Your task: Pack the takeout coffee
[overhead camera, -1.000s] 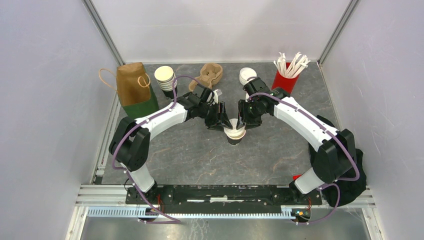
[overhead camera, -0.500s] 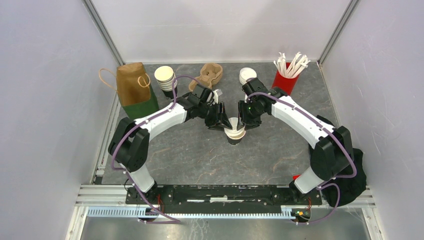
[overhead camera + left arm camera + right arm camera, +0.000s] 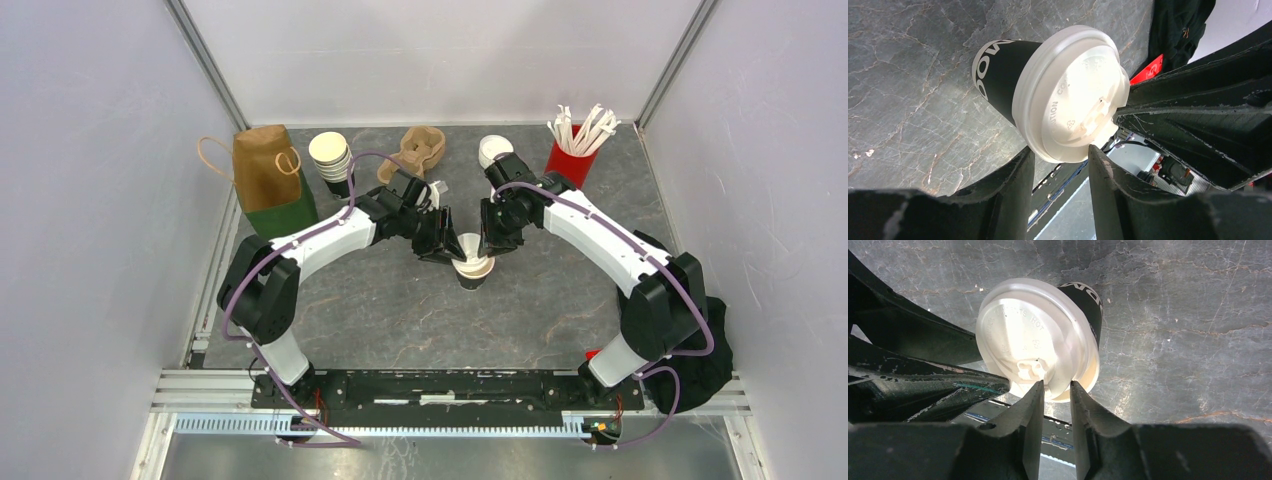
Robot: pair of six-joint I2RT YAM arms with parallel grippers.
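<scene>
The coffee [image 3: 473, 270] stands near the middle of the desk [image 3: 380, 310], lid tilted on top and not yet fitted, with a gripper at each side.

The left gripper [image 3: 1060, 156] is positioned at the left edge of the lid. Its jaws are parted, and the lid's rim is seen in the gap between them.

The right gripper [image 3: 1056, 388] is positioned at the opposite edge. Its jaws are drawn close, leaving a narrow gap in which the rim shows. Whether the rim is pinched cannot be told.

In each wrist view, the other gripper's fingers are seen just beside the lid.

Along the far edge of the desk, from left to right, are set a bag [image 3: 268, 180], a cup stack [image 3: 331, 160], a tray [image 3: 420, 150], a lid stack [image 3: 493, 150] and a red straw holder [image 3: 570, 160], all well apart from the coffee.
</scene>
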